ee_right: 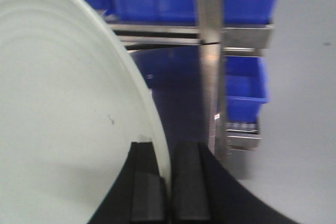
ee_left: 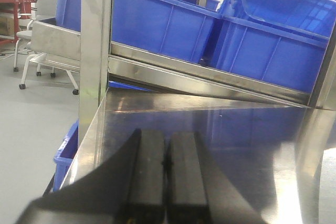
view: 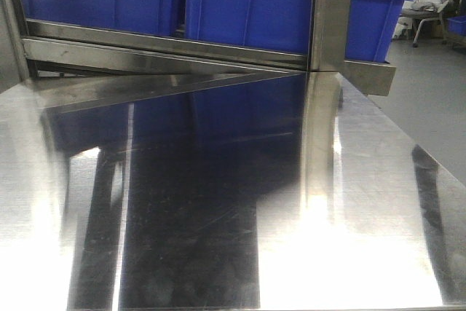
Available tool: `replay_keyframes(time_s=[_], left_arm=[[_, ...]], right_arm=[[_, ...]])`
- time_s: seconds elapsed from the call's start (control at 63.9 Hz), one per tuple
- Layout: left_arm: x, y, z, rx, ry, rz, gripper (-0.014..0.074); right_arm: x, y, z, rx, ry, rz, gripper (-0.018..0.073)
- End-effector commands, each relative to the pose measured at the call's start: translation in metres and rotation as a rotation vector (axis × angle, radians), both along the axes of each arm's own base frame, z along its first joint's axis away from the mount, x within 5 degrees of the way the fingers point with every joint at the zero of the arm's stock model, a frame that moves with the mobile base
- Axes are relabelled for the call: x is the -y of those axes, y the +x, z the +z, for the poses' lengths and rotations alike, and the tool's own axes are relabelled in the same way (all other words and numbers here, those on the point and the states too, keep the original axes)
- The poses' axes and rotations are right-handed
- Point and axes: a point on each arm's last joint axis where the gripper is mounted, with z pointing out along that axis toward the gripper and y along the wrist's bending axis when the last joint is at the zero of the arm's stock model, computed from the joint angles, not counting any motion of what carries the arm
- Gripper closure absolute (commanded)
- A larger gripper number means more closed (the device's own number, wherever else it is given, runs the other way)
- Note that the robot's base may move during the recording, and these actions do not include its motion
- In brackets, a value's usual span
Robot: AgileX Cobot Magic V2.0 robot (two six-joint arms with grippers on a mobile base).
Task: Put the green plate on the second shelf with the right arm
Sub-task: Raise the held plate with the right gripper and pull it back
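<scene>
The green plate (ee_right: 58,103), pale and matte, fills the left half of the right wrist view. Its rim runs down between the two black fingers of my right gripper (ee_right: 165,150), which is shut on it. The plate is held on edge above the steel shelf surface (ee_right: 178,93). In the left wrist view my left gripper (ee_left: 167,145) hangs low over the steel shelf (ee_left: 236,140), its two black pads pressed together with nothing between them. Neither gripper nor the plate shows in the front view, which looks onto the shiny shelf top (view: 218,202).
Blue plastic bins (view: 247,5) stand on the rack level behind the shelf. A steel upright post (view: 331,12) rises at the shelf's back right, another post (ee_left: 94,51) at its left. More blue bins (ee_right: 244,87) sit upper right; an office chair (view: 433,5) stands on the grey floor.
</scene>
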Motion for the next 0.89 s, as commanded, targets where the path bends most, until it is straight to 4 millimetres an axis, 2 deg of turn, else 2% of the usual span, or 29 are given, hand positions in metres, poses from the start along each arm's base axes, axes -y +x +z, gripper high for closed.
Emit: replay_keyframes(time_s=[0.0, 0.125, 0.282, 0.36, 0.438, 0.611, 0.877], left_arm=[[0.0, 0.0, -0.005, 0.061, -0.017, -0.005, 0.0466], [0.0, 0.0, -0.005, 0.061, -0.017, -0.005, 0.0466], [0.0, 0.0, -0.005, 0.061, -0.017, -0.005, 0.0466], [0.0, 0.0, -0.005, 0.061, -0.017, -0.005, 0.0466], [0.0, 0.0, -0.005, 0.061, -0.017, -0.005, 0.0466], [0.0, 0.0, -0.005, 0.061, -0.017, -0.005, 0.0466], [0.0, 0.0, -0.005, 0.061, -0.017, -0.005, 0.0466]], right_arm=[[0.02, -0.028, -0.008, 0.139, 0.028, -0.146, 0.0503], [0.05, -0.069, -0.038, 0.177, -0.009, -0.351, 0.0503], [0.063, -0.103, -0.067, 0.236, -0.025, -0.399, 0.0503], [0.06, -0.095, -0.073, 0.119, -0.116, -0.371, 0.0503], [0.053, -0.087, -0.078, 0.079, -0.206, -0.282, 0.0503], [0.044, -0.073, -0.082, 0.121, -0.299, -0.192, 0.0503], [0.027, -0.036, -0.116, 0.207, -0.327, -0.11, 0.0503]])
